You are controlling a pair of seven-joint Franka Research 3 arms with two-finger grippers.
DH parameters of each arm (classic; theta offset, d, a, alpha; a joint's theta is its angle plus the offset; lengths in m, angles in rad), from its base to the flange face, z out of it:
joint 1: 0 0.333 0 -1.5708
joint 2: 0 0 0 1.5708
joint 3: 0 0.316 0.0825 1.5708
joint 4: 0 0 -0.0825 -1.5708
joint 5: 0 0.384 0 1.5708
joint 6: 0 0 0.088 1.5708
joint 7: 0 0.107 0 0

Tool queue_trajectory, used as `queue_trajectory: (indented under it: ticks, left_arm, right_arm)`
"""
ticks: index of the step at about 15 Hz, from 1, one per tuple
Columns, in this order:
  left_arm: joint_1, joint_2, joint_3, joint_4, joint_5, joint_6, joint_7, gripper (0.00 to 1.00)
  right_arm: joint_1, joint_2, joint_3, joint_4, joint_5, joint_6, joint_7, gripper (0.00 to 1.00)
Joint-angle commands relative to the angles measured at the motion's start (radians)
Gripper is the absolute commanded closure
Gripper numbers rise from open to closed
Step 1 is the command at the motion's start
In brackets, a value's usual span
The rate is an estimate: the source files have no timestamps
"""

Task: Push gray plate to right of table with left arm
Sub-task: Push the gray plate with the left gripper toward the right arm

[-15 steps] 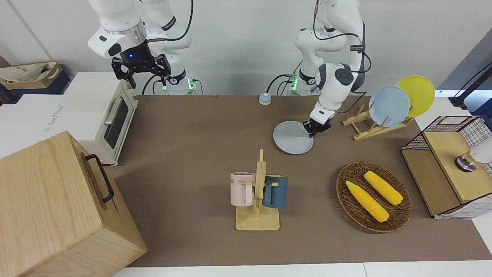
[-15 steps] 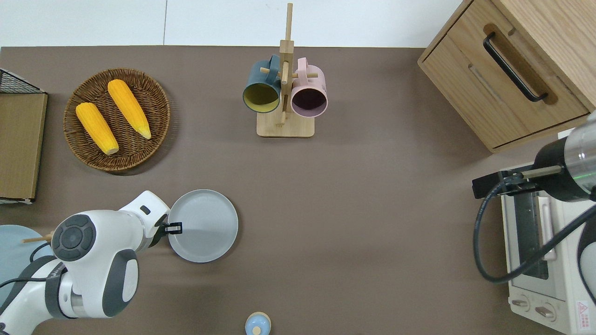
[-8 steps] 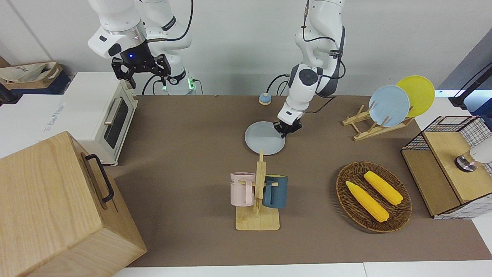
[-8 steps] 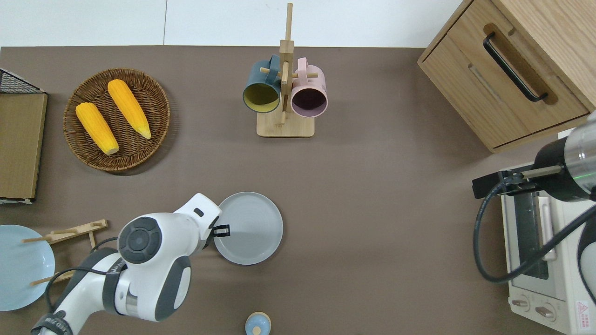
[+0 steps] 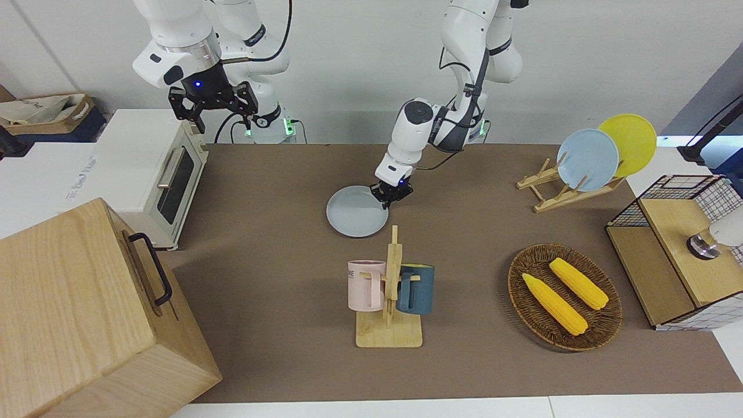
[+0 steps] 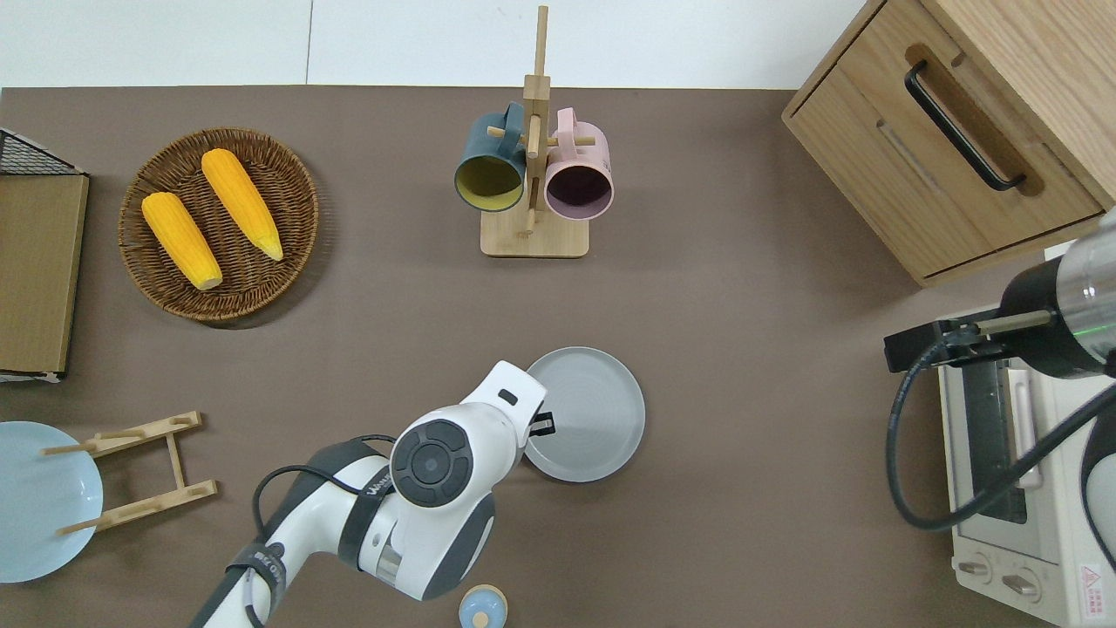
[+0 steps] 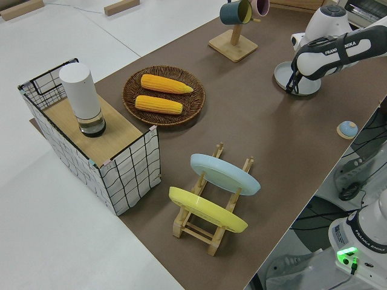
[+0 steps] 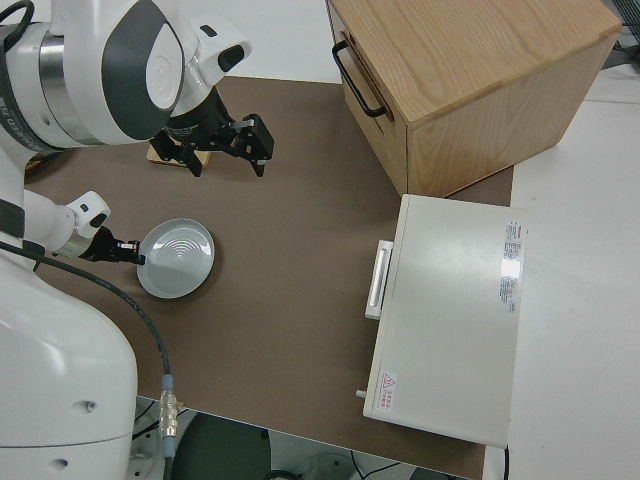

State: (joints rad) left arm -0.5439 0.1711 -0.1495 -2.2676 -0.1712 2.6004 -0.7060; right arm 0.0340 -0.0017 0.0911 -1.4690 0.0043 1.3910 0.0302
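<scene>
The gray plate (image 5: pixel 357 211) (image 6: pixel 586 414) lies flat near the middle of the brown table (image 5: pixel 261 244), nearer to the robots than the mug rack (image 5: pixel 392 290). My left gripper (image 5: pixel 393 194) (image 6: pixel 540 425) is down at table height with its fingers shut. It presses against the plate's rim on the side toward the left arm's end. The side views show the same contact between the left gripper (image 7: pixel 294 84) (image 8: pixel 125 250) and the gray plate (image 7: pixel 299 78) (image 8: pixel 176 258). My right gripper (image 5: pixel 223 119) is parked and open, with its blue light on.
A toaster oven (image 5: pixel 151 174) and a wooden cabinet (image 5: pixel 87 313) fill the right arm's end. A wicker basket of corn (image 5: pixel 564 297), a plate rack (image 5: pixel 586 159) holding a sky-blue and a yellow plate, and a wire box (image 5: pixel 679 249) stand toward the left arm's end. A small blue knob (image 5: pixel 399 149) sits near the robots.
The left arm has swept toward the right arm's end, sliding the gray plate from beside the plate rack to about mid-table. The right arm has not moved.
</scene>
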Motion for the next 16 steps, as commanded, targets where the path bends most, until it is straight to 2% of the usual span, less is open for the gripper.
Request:
queue_trajectory:
  ticks: [1,6,12,13,14,15,16]
  left_arm:
    - [-0.046,0.105,-0.028,0.098,-0.002,0.017,-0.095,1.00]
    - [-0.103,0.166,-0.028,0.172,-0.001,0.017,-0.147,1.00]
    - [-0.116,0.174,-0.027,0.183,0.001,0.014,-0.147,1.00]
    - [-0.116,0.174,-0.027,0.183,0.001,0.014,-0.147,0.96]
    - [-0.114,0.174,-0.027,0.183,0.001,0.014,-0.139,0.64]
    - [-0.113,0.173,-0.025,0.183,0.002,0.012,-0.135,0.26]
    - [-0.110,0.171,-0.024,0.181,0.012,0.010,-0.132,0.10]
  right_arm:
    - [-0.011,-0.008,0.004,0.001,0.008,-0.012,-0.003,0.017]
    - [-0.011,-0.008,0.006,0.001,0.008,-0.012,-0.001,0.017]
    - [-0.011,-0.008,0.006,0.001,0.008,-0.012,-0.003,0.017]
    - [-0.011,-0.008,0.006,0.001,0.008,-0.012,-0.001,0.017]
    - [-0.011,-0.008,0.006,-0.001,0.008,-0.012,-0.003,0.017]
    - [-0.011,-0.008,0.004,-0.001,0.008,-0.012,-0.001,0.017]
    - [-0.011,-0.008,0.006,0.001,0.008,-0.012,-0.003,0.017]
